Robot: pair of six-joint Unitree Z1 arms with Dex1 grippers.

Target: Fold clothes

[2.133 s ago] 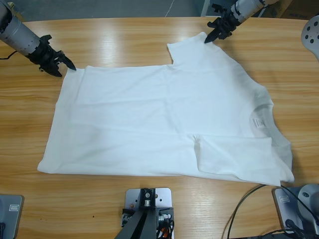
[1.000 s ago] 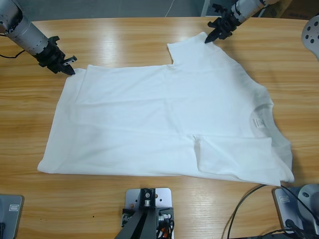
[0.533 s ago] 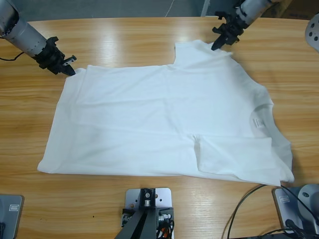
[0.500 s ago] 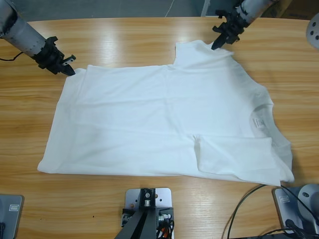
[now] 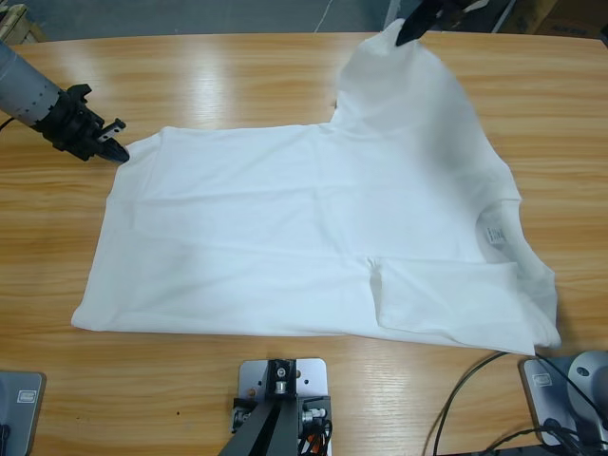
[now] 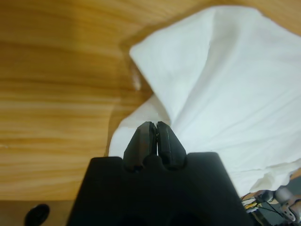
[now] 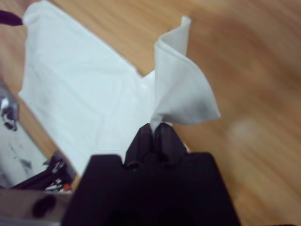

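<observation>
The clothes are one white T-shirt point(image 5: 285, 237) lying flat on the wooden table point(image 5: 237, 85), collar and neck label point(image 5: 492, 235) toward the right. My left gripper point(image 5: 112, 152) is shut on the shirt's far-left hem corner, low over the table; in the left wrist view the gripper point(image 6: 156, 128) pinches the cloth point(image 6: 225, 84) at its tips. My right gripper point(image 5: 410, 33) is shut on the far sleeve and holds it up off the table. In the right wrist view the gripper point(image 7: 157, 128) shows the sleeve point(image 7: 181, 89) rising from its tips. The near sleeve point(image 5: 446, 304) lies folded onto the body.
A dark cable point(image 5: 465, 399) curls on the table at the front right, near the shirt's shoulder. Bare wood runs along the far side and the left of the shirt. The table's far edge point(image 5: 237, 36) lies close behind the right gripper.
The right gripper has risen and drawn back, lifting the far sleeve off the table. The left gripper has shifted left and nearer, tugging the hem corner outward.
</observation>
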